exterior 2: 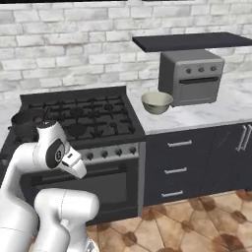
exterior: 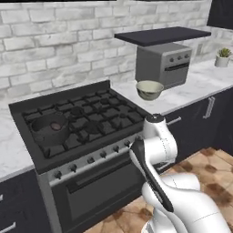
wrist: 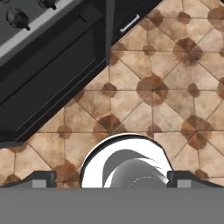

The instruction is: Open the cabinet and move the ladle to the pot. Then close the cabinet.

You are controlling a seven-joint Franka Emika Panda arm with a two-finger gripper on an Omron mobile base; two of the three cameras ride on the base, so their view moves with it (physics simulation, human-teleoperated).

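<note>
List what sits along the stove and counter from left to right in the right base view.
Pot on the stove's left front burner → stove → pale olive bowl on the marble counter → grey toaster oven.

Even, flat rendered light fills all three views, bright without any single visible source. The brick wall and marble tabletop read pale and slightly washed, with no hard glare. Shadows are soft: a faint dark band lies under the dark shelf. The stove is dim, its details smeared. Edges everywhere look coarse and lightly blurred; the floor tiles stay sharpest.
</note>
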